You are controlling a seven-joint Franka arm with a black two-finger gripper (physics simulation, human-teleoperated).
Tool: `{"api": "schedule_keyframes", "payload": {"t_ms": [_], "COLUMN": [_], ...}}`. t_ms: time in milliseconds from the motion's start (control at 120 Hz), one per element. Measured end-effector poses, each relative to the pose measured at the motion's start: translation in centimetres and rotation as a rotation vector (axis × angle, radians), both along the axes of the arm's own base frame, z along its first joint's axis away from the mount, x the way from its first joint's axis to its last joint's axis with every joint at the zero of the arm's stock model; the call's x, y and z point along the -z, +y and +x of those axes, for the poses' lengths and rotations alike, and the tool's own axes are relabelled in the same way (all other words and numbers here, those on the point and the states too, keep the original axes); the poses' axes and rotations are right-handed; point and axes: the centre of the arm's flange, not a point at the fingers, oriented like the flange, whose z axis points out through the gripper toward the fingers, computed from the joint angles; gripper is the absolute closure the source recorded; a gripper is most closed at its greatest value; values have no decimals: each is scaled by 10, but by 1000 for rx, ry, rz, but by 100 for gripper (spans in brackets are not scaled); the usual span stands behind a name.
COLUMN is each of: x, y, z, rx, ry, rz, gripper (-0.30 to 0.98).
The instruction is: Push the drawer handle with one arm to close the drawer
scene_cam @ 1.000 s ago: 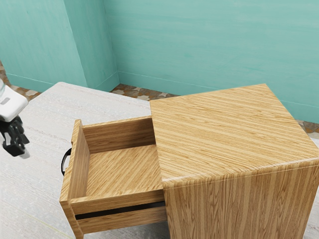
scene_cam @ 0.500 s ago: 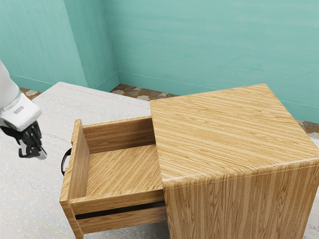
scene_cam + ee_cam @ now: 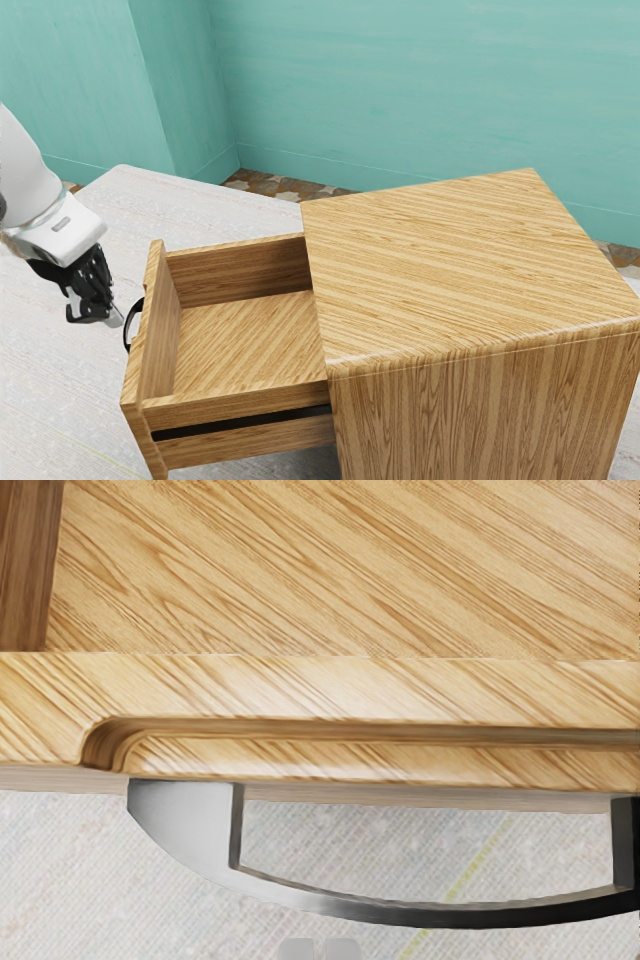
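The jaws of the black two-finger gripper (image 3: pixel 117 318) look pressed together, with nothing pinched between them; in the wrist view the two grey tips stand side by side at the lower edge. They point downward, just beside the bow-shaped, dark metal handle (image 3: pixel 126 328); whether they touch it, I cannot tell. The handle is fixed to the outer face of the pale, striped wooden drawer front (image 3: pixel 152 325), toward the exterior view's left. Behind that front the empty drawer box (image 3: pixel 240 340) stands well out of the large wood-grain cabinet (image 3: pixel 470 270), which fills the near right of the exterior view. The white arm (image 3: pixel 45 205) comes in from the exterior view's left, over the pale grey table (image 3: pixel 55 380); a teal wall (image 3: pixel 420 90) rises on the far side.

The handle looks stiff and smooth, so closed tips could slide along its curve if they press off-centre. There should be no need to grasp it: a steady push near the middle of the bow, straight toward the cabinet, should serve best. The drawer seems light and likely to run easily on its rails, though a push near one end might make it bind.
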Motion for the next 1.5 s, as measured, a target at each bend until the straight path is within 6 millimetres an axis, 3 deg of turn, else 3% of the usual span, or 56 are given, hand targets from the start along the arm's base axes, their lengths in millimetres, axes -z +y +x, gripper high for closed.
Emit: {"api": "schedule_keyframes", "payload": {"t_ms": [300,650,983,1500], "x": [10,-10,-2,7], "y": [-29,-63,-71,-123], "z": [12,28,45,84], "rx": [34,57,47,99], "ry": [14,-26,-34,-41], "rz": [20,14,-12,-18], "gripper": [79,79,79,79]}}
